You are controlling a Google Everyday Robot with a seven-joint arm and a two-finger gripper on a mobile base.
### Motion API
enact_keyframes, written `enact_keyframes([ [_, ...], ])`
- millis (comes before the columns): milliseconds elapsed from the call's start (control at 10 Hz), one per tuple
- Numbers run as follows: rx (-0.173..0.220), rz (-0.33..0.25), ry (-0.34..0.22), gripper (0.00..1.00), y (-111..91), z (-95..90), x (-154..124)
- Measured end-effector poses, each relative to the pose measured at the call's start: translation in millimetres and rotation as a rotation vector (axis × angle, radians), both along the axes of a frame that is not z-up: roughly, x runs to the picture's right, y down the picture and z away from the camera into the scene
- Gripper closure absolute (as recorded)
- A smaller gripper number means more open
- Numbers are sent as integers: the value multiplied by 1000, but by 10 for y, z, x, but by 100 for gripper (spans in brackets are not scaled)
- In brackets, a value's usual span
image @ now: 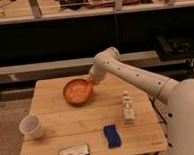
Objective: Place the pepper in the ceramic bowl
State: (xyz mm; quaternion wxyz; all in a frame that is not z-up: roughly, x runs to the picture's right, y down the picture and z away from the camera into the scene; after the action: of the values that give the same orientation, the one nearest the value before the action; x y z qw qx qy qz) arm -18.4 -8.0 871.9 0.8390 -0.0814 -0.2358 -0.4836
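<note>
The round orange-brown ceramic bowl (77,91) sits on the far middle of the wooden table (88,120). My gripper (91,80) hangs at the bowl's right rim, just above it, on the end of the white arm that reaches in from the right. The pepper cannot be told apart from the orange bowl and the gripper tip; it may lie inside the bowl or at the gripper.
A translucent white plastic cup (32,126) stands at the table's left. A small white bottle (126,107) stands to the right, a blue sponge (112,135) lies near the front, and a flat dark packet (73,153) lies at the front edge.
</note>
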Motion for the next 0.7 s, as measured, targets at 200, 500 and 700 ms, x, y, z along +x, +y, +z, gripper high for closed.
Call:
enact_keyframes([
  [200,-2,9,10,99,41,8,-39],
  [500,-9,16,22,99,38,105,-124],
  [700,-8,16,22,99,47,118,-122],
])
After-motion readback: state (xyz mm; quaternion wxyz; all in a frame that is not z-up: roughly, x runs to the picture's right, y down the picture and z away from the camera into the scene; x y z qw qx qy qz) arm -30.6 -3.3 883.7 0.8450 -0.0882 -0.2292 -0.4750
